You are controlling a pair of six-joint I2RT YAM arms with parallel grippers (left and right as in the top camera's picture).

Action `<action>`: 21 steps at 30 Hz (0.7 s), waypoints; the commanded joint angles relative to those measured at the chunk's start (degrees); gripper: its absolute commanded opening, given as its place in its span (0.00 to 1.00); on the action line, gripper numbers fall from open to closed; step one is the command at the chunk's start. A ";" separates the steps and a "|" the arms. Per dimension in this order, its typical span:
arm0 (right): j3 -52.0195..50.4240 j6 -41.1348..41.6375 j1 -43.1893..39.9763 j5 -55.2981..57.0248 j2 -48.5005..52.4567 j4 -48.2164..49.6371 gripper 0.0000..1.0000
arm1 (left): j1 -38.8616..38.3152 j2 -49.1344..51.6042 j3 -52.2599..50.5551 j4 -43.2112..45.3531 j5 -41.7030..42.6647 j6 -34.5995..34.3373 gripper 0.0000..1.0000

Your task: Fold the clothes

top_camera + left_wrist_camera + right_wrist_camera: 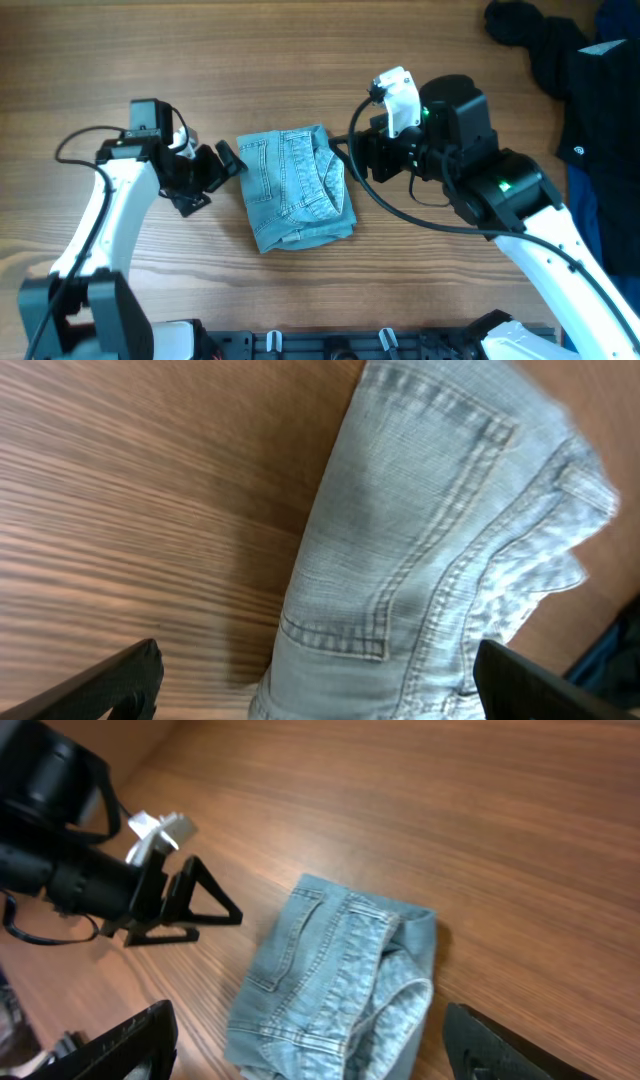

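shorts (400, 540) cropped below, seemingly blurred above, black garment (542, 42) cropped

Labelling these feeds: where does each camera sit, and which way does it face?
Overhead: above the table, facing straight down on the shorts; both arms, left gripper and right gripper show.
Left wrist: on the left arm, close on the shorts; own fingertips at the bottom corners.
Right wrist: on the right arm, facing across the shorts toward the left gripper; own fingertips at the bottom corners.
Shared: all see the shorts.

Shorts (296, 185) are light faded blue denim, paler on the inside. Surface (300, 50) is warm brown wood grain. Garment (545, 50) is plain black, fabric (610, 210) dark blue.
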 commanded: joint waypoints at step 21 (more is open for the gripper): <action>0.13 -0.79 0.07 4.17 -0.87 -2.82 0.88 | -12.96 9.49 -9.75 27.50 11.39 3.06 0.04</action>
